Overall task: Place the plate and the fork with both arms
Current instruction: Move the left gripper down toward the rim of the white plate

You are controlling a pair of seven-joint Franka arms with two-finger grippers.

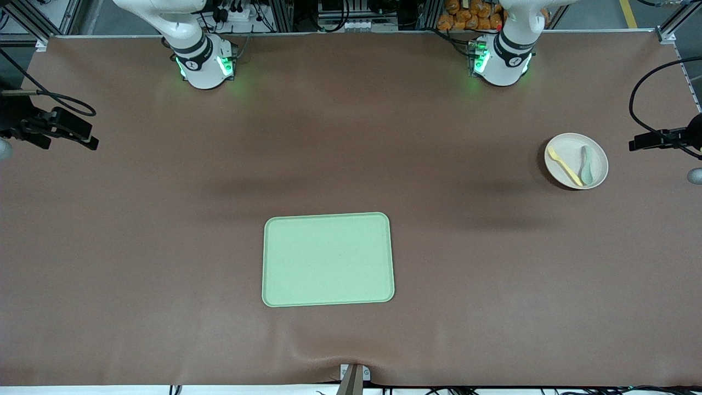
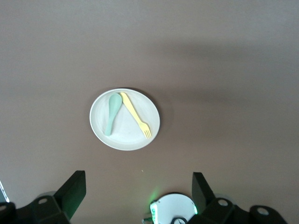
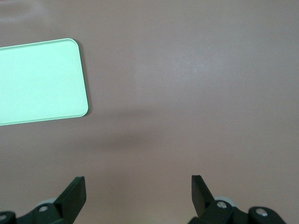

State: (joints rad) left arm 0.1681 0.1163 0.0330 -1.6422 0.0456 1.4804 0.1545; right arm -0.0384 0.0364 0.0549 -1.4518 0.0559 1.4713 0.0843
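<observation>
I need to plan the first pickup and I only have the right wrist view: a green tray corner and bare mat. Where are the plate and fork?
Observer: The plate sits toward the left arm's end of the table, farther from the front camera than the tray.
Operator: And the fork?
Observer: The fork lies on the plate, beside a grey-green spoon; their ends nearly meet at one rim.
Operator: Is the left gripper on it yet?
Observer: No. The left gripper hangs open above the mat, with the plate in its wrist view, untouched.
</observation>
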